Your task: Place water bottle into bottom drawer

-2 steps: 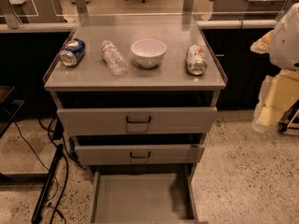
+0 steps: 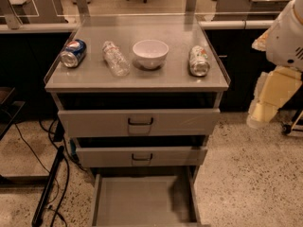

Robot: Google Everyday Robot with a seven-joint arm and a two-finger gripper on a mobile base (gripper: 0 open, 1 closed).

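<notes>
The water bottle [image 2: 115, 58] is small, clear and crinkled, and lies on its side on the cabinet top [image 2: 142, 79], between a blue Pepsi can and a white bowl. The bottom drawer [image 2: 142, 202] is pulled out at the foot of the cabinet, and its flat grey floor is bare. My arm comes in at the right edge. Its cream-coloured gripper [image 2: 266, 103] hangs to the right of the cabinet well above the height of its top, well away from the bottle and holding nothing that I can see.
A blue Pepsi can [image 2: 73, 53], a white bowl [image 2: 150, 53] and a silver-green can [image 2: 199, 60] lie on the cabinet top. The two upper drawers [image 2: 139, 123] stand slightly out, with dark handles. Cables and a dark pole [image 2: 49, 183] lie on the floor at the left.
My arm and gripper have shifted slightly to the left, toward the cabinet. The bottle, cans, bowl and drawers have not moved.
</notes>
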